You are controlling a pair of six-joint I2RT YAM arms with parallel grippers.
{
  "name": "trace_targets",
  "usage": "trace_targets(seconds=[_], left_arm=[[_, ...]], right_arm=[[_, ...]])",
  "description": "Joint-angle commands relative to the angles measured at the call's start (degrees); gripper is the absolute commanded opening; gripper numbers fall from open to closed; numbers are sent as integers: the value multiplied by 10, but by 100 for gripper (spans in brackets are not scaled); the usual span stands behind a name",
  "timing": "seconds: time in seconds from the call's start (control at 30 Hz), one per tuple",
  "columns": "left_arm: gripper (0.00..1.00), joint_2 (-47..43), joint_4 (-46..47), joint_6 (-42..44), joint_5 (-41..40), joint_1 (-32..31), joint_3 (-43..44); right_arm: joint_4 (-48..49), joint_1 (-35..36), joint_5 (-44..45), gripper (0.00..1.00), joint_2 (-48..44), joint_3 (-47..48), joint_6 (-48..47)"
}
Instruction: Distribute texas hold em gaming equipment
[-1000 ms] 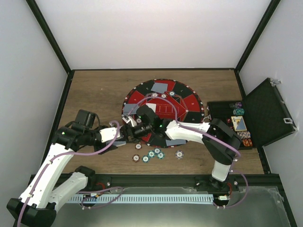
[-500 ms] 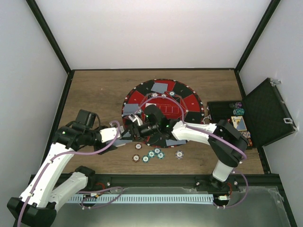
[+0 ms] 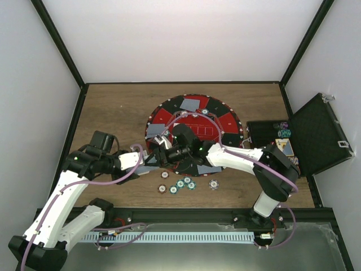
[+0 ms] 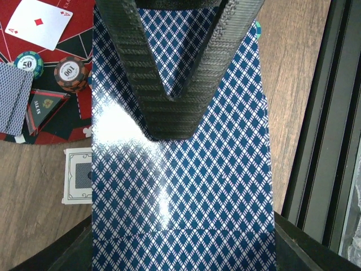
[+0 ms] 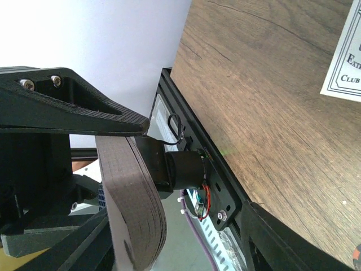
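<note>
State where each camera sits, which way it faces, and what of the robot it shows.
Top external: above and behind the bases, looking down on the table, mat and case; both arms show.
Left wrist: looks down along the left claw, shut on blue-patterned cards, beside the mat.
Right wrist: turned sideways, looking across the table toward its rail and wall; both fingers show.
Shared: top and left wrist both see the mat.

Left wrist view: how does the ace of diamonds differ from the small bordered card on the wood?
The white ace of diamonds card shows its face; the small white-bordered card shows its grey-blue back. The ace lies on the round red-and-black mat, the bordered card on the brown wooden table. Only the bordered card is partly covered, by the blue diamond-patterned deck. Both lie flat.
</note>
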Motion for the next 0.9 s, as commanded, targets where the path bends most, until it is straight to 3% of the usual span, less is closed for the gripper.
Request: trace_targets(seconds=[0.0, 0.5, 0.87], left_arm=[[9, -7, 12, 8, 30, 1, 13], [9, 0, 9, 9, 31, 2, 25], [10, -4, 10, 11, 28, 2, 20]], right_arm=[[-85, 7, 60, 57, -7, 30, -27], [-119, -1, 74, 47, -21, 24, -54], [-101, -9, 61, 19, -54, 1, -43]])
